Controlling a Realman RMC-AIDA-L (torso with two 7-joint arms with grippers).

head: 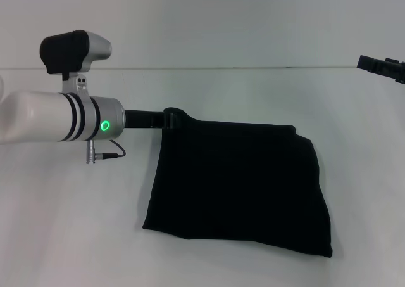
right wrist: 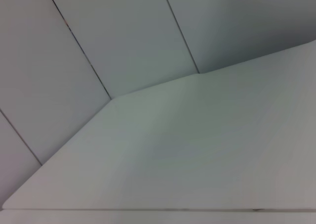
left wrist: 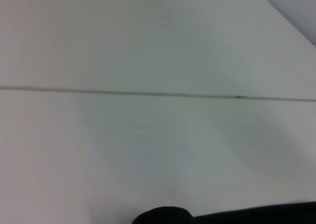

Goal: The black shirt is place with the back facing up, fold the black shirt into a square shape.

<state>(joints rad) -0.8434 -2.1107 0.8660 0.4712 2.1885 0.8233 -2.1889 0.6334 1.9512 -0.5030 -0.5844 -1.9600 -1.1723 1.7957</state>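
Head view: black shirt (head: 240,182) seen already folded into rough square, lying flat on white counter (head: 63,236). Upper left corner is met by left gripper (head: 166,118); finger state cannot be told, likely pinching. Right gripper (head: 383,67) parked far right, fingers unreadable.

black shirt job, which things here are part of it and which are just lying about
Part of the job:
- black shirt, folded into a rough rectangle on the table
- left gripper, at the shirt's far left corner
- right gripper, raised at the far right edge of the head view

Just there:
- white table
- nothing else lying about
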